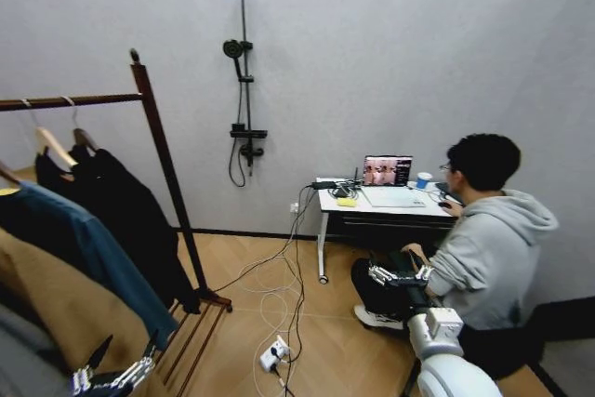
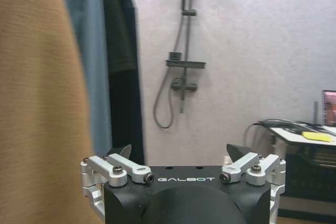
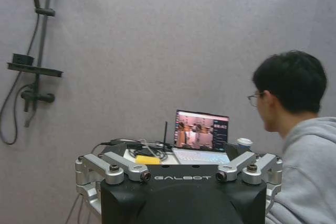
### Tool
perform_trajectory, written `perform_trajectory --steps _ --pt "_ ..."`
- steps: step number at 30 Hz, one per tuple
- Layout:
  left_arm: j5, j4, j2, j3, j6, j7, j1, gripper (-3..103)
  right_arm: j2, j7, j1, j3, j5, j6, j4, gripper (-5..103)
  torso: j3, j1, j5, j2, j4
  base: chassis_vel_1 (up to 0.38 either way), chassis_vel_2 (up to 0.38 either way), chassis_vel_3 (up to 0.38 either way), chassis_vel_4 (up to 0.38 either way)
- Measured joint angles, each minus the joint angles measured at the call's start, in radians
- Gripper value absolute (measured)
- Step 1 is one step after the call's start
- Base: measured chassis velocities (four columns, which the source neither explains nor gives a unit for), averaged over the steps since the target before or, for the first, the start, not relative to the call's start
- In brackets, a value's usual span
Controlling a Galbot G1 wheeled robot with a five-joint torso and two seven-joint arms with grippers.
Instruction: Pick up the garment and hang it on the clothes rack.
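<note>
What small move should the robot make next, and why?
Probably withdraw the left gripper a little from the clothes rack. The garment already hangs from the bar by its hanger, and the left jaws are open and empty. The right gripper is open too, off to the right.

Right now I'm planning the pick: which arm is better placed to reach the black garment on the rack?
Left. The left hand hangs open low beside the hanging clothes, the black garment on its side. The right hand, open, points toward the desk.
</note>
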Motion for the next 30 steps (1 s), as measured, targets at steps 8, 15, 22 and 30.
perform_trajectory --steps 8,15,22,30 --pt "0.000 0.000 0.000 0.000 0.000 0.000 0.000 100 0.005 0.000 -0.001 0.004 -0.004 0.000 0.002 100 0.000 0.000 0.0001 0.000 0.0001 -0.115 -0.133 -0.123 -0.109" --pt "0.000 0.000 0.000 0.000 0.000 0.000 0.000 100 0.001 0.000 0.002 0.003 -0.003 0.000 -0.003 100 0.000 0.000 0.0004 0.000 -0.0002 -0.079 -0.164 -0.155 -0.083" --pt "0.000 0.000 0.000 0.000 0.000 0.000 0.000 100 0.005 -0.008 0.010 -0.008 -0.006 0.004 -0.025 100 0.000 0.000 -0.0001 0.000 0.0001 0.032 -0.098 -0.099 0.036" --pt "0.000 0.000 0.000 0.000 0.000 0.000 0.000 100 0.008 -0.022 0.011 -0.014 -0.009 0.010 -0.035 100 0.000 0.000 0.0000 0.000 0.0000 0.089 -0.086 -0.081 0.078"
